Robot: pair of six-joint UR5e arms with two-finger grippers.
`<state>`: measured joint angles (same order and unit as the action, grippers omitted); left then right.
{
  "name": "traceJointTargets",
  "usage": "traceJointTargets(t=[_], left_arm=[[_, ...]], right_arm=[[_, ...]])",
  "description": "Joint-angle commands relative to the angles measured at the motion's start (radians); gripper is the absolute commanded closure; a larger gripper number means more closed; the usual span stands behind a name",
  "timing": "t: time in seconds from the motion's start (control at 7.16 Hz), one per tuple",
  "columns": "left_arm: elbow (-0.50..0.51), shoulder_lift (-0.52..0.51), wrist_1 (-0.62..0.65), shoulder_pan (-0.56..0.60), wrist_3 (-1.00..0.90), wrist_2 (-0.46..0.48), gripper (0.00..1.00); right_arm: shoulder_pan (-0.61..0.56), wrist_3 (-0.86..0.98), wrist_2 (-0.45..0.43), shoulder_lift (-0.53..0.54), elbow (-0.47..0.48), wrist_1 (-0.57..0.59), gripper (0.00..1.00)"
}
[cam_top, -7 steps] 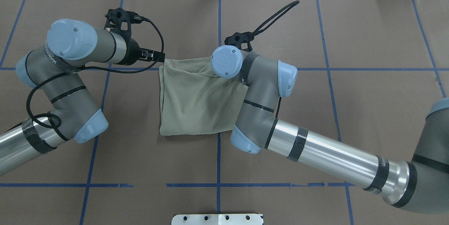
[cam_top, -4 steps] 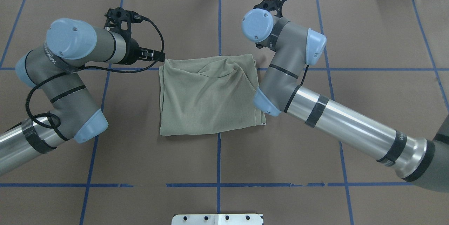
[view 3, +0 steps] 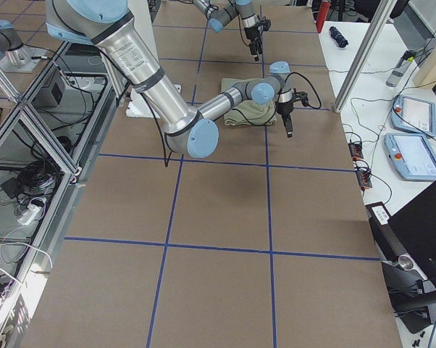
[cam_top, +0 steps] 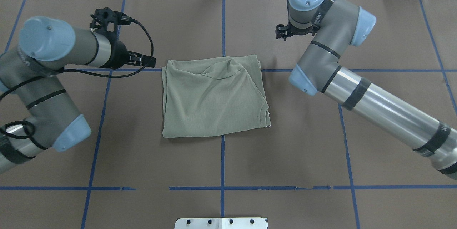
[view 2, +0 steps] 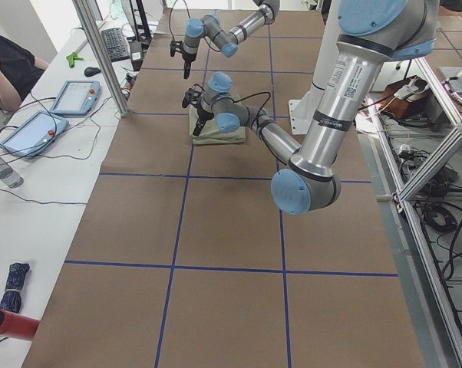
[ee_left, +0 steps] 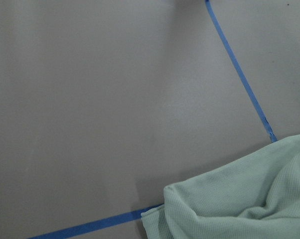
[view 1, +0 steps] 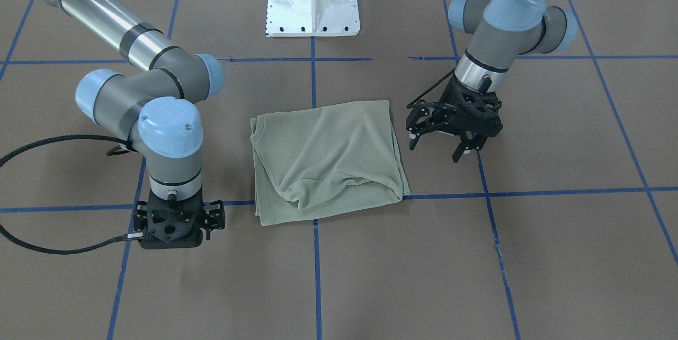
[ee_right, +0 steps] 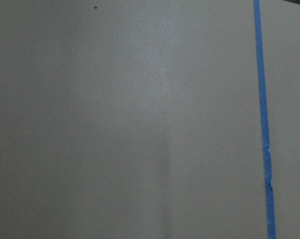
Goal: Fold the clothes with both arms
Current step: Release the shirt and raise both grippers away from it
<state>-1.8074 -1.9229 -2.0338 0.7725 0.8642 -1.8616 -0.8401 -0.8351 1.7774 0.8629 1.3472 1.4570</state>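
Observation:
The pale sage-green shirt (cam_top: 214,97) lies folded into a rough square at the table's middle, with a loose ridge along its far edge. It also shows in the front view (view 1: 328,160). A small white tag (cam_top: 268,115) peeks out at its right edge. My left gripper (view 1: 437,152) is open and empty, just off the shirt's far left corner and apart from it (cam_top: 151,60). That corner shows in the left wrist view (ee_left: 239,209). My right gripper (view 1: 175,234) points down at bare table beyond the shirt's far right corner (cam_top: 282,32); its linkages look spread, open and empty.
The brown table cover carries a grid of blue tape lines (cam_top: 222,25). The white pedestal base (view 1: 312,1) stands at the near edge. A side bench with tablets (view 2: 74,96) and a seated person (view 2: 4,57) lie past the far edge.
My right arm has swung off the shirt to the far right, leaving it lying flat. My left gripper has shifted slightly left near the shirt's corner.

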Motion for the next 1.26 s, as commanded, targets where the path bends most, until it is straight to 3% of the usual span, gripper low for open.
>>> traceJointTargets(t=[0.0,0.14,0.42,0.56,0.7,0.84,1.12], left_arm=[[-0.200,0.161,0.172,0.126,-0.274,-0.037,0.00],[-0.214,0.238,0.191,0.230,-0.450,-0.095,0.00],[-0.185,0.358,0.228,0.531,-0.843,-0.270,0.00],[-0.182,0.390,0.310,0.648,-0.948,-0.345,0.00],[-0.179,0.433,0.398,0.683,-0.964,-0.347,0.00],[-0.120,0.446,0.465,0.726,-0.965,-0.343,0.00],[-0.041,0.466,0.530,0.792,-1.010,-0.370,0.00]], right_arm=[[-0.126,0.220,0.133,0.173,0.271,0.163,0.00],[-0.187,0.354,0.157,0.236,0.381,0.289,0.00],[-0.365,0.643,0.320,0.421,0.446,0.304,0.00],[-0.470,0.803,0.400,0.505,0.445,0.310,0.00],[-0.549,0.865,0.460,0.616,0.438,0.304,0.00],[-0.617,0.905,0.462,0.734,0.449,0.296,0.00],[-0.665,0.903,0.479,0.871,0.440,0.278,0.00]])
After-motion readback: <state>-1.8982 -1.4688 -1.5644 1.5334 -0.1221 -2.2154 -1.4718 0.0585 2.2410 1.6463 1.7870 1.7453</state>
